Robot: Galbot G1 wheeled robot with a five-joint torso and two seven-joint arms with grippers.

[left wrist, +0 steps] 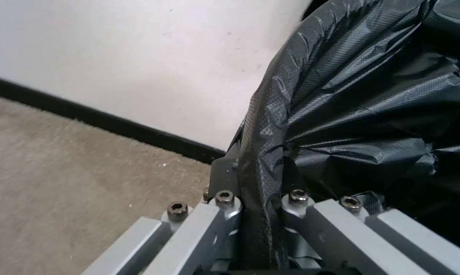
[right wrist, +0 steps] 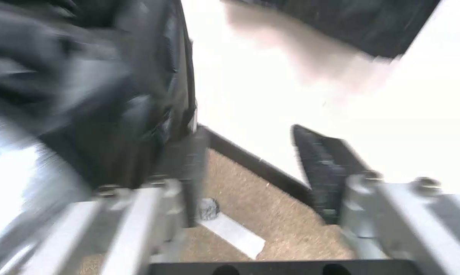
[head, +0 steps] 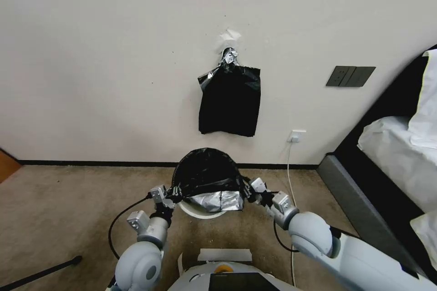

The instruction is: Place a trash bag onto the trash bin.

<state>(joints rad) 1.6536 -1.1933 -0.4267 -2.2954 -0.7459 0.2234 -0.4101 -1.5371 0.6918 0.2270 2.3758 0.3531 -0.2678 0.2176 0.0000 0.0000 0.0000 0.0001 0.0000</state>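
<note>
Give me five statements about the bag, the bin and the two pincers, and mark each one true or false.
1. The trash bag is spread open over the trash bin. True.
2. The left pincer is open and clear of the bag. False: it is shut on the bag's edge.
3. The right pincer is open. True: carpet shows between its fingers.
4. The bin lies tipped over on a table. False: it stands upright on the carpet.
5. A bundle of black bags hangs on the wall above the bin. True.
</note>
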